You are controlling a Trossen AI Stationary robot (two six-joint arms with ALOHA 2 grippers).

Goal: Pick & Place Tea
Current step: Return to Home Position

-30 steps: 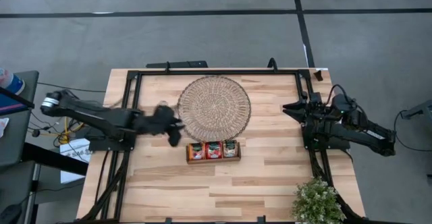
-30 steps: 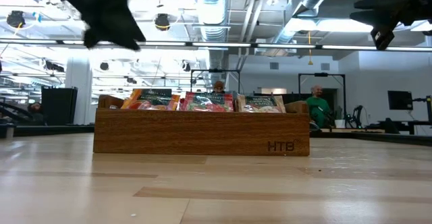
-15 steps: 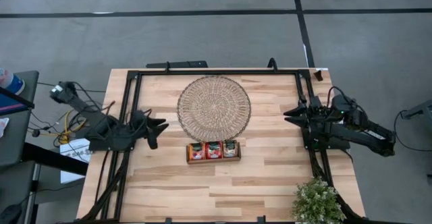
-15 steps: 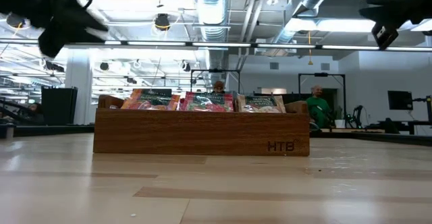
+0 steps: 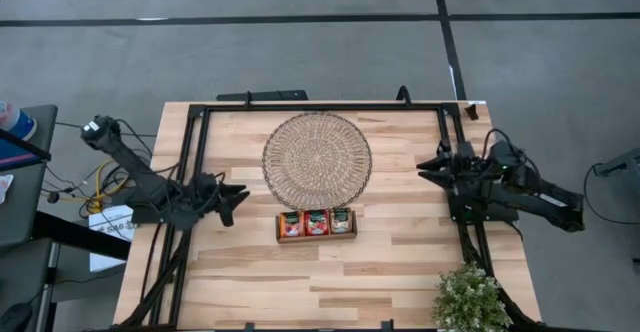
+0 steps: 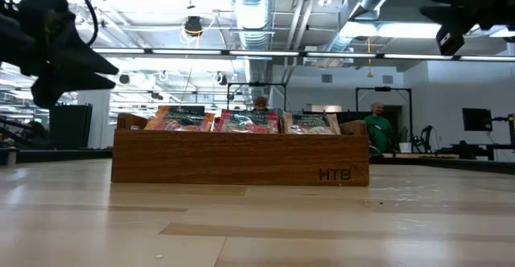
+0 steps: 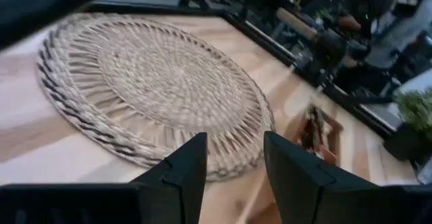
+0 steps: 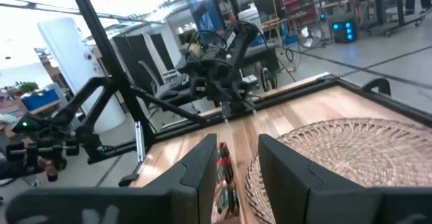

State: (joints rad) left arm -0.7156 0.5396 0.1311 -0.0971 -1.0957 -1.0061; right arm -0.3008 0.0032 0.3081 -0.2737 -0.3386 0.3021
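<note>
High view looks down on the left tool [image 5: 236, 193], which hangs over the left part of the bench [image 5: 400, 262] with its fingers a little way apart and nothing between them. The left wrist view confirms this: two dark fingertips [image 7: 191, 164] with a clear gap and only bench and mat seen through it. The right tool [image 5: 430, 165] is over the right part of the bench, pointing toward the middle, and its fingers are likewise narrowly parted and empty. Between the two tools lies the round woven mat [image 5: 317, 160], flat on the bench, near the left tool's tips but not touching them. The tea sachets [image 5: 316, 222] are all in the small wooden tray [image 5: 316, 239], which sits between the tools, nearer the left one and just beside the mat's edge on the side toward the bench front. Red-orange packets show in two of the three compartments. In the low view the sachets stand on edge, their tops rising above the tray's front wall, which bears the letters HTB, and both tools hang well above the tray and off to either side. A potted plant [image 5: 470, 299] stands at the bench corner, well apart from the right tool. A person [image 6: 376, 127] in a green top is far back in the room.
</note>
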